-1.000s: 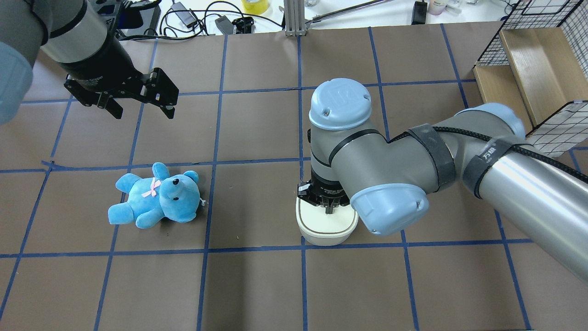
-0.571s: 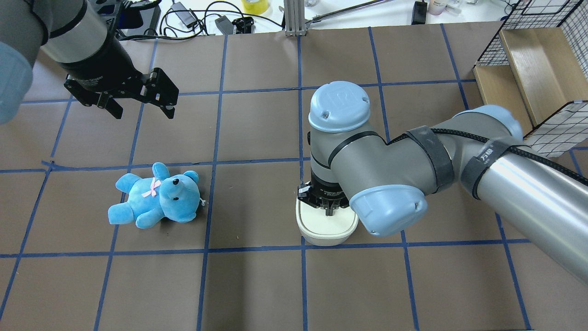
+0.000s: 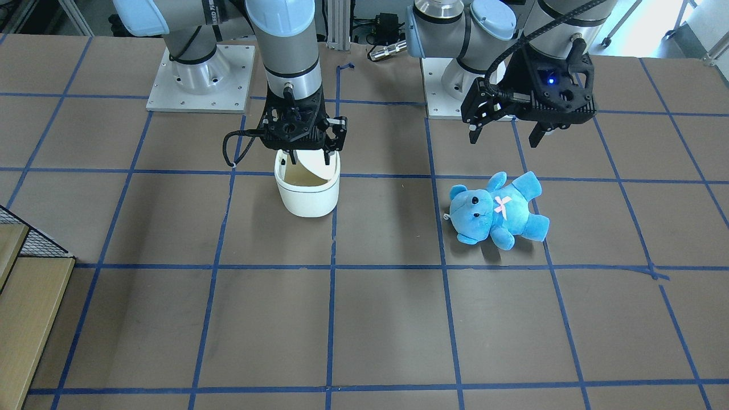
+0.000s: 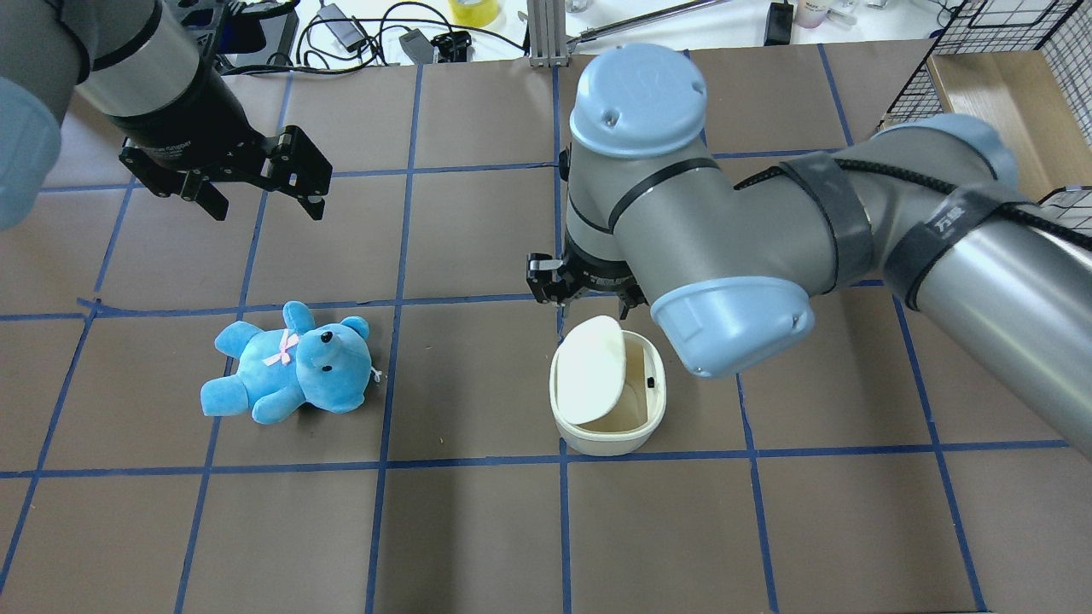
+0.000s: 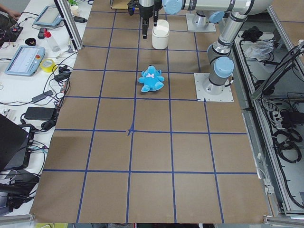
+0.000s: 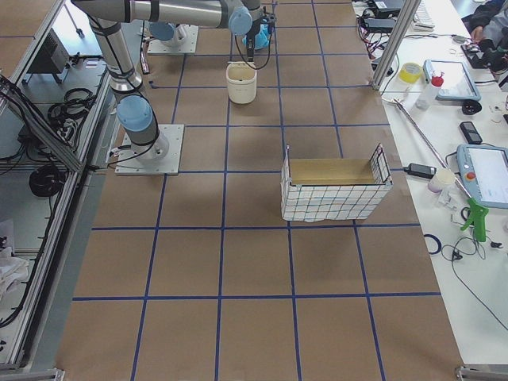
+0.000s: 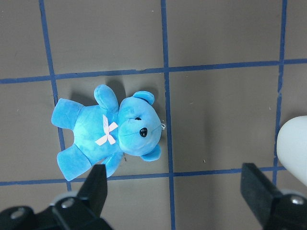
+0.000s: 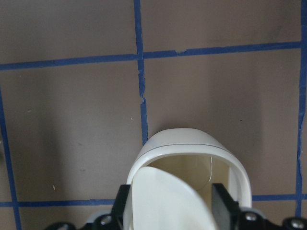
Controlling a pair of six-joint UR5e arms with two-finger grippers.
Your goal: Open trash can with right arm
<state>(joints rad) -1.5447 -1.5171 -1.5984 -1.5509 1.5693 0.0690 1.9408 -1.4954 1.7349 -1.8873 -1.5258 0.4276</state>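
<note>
Teddy bear apart from trash can, basket farther

Table is brown all over with blue tape lines making a grid of squares. The white trash can stands right on one of the tape lines, lid flipped up. A blue teddy bear lies on its back, well apart from the can. A wire basket sits off toward the table's other end, lined with cardboard I think, hard to tell. Two metal base plates are bolted along the robot's edge.
</note>
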